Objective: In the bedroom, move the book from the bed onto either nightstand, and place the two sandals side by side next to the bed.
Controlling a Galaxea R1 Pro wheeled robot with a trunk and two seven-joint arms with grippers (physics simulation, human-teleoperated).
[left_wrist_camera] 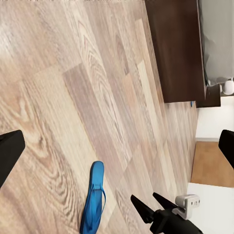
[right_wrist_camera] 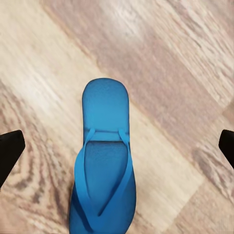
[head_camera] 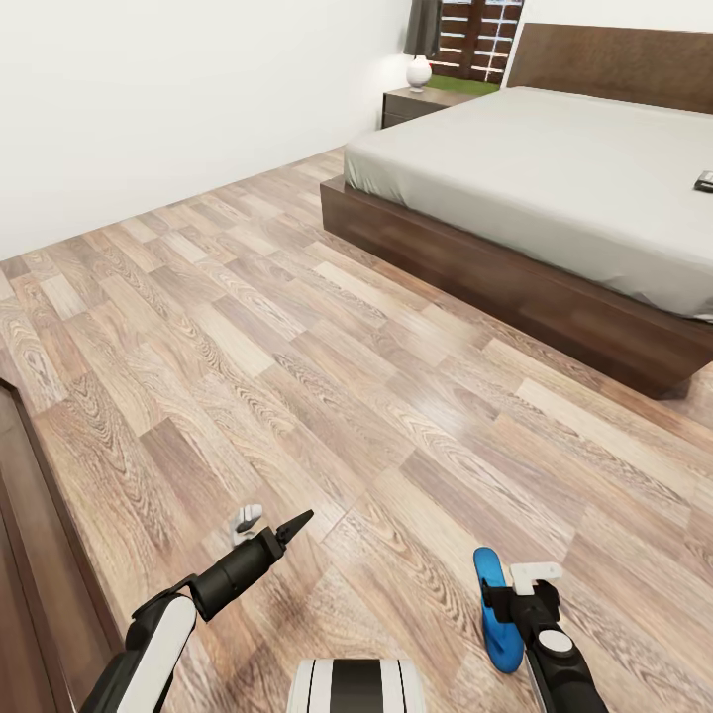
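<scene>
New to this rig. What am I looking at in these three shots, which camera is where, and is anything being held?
It is a simulated wheeled robot with two arms, each ending in a two-finger gripper.

The head view looks forward and down from the robot's head. The left gripper is at lower left, the right gripper at lower right. On the wood-plank floor by the right gripper lies a blue sandal. Further off are the bed, a small dark book on its mattress, and a nightstand bearing a white lamp.

The left wrist view looks from the left arm across the floor at the same sandal and the right gripper.

The right wrist view looks straight down on the sandal, which lies between the spread fingers.

Nothing is held; both grippers are open.
</scene>
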